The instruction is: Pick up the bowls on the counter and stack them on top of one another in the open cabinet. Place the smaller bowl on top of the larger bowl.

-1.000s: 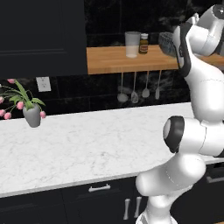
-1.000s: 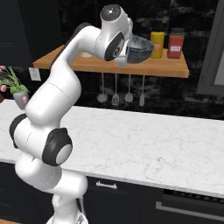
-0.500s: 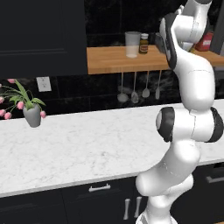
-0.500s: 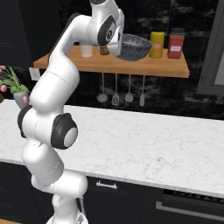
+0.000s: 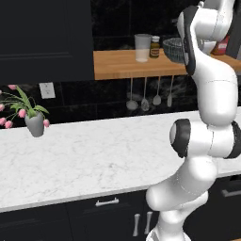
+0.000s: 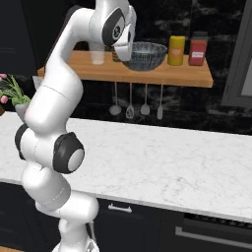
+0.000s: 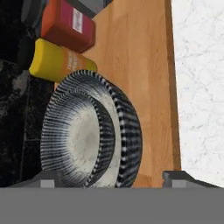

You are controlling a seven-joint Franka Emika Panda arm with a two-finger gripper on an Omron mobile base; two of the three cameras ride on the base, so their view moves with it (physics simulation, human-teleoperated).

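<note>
Item: ribbed grey bowl [image 6: 144, 55], resting on the wooden cabinet shelf [image 6: 192, 77] beside the yellow jar [image 6: 176, 50] and red jar [image 6: 198, 48]. Fingers [image 7: 48, 179]: spread wide either side, released. Step: placing done, apparently. Next: lift clear, retreat

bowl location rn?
The bowl sits on the wooden shelf, right of centre in the right base view, with the yellow jar just to its right and the tool at its left rim.
</note>
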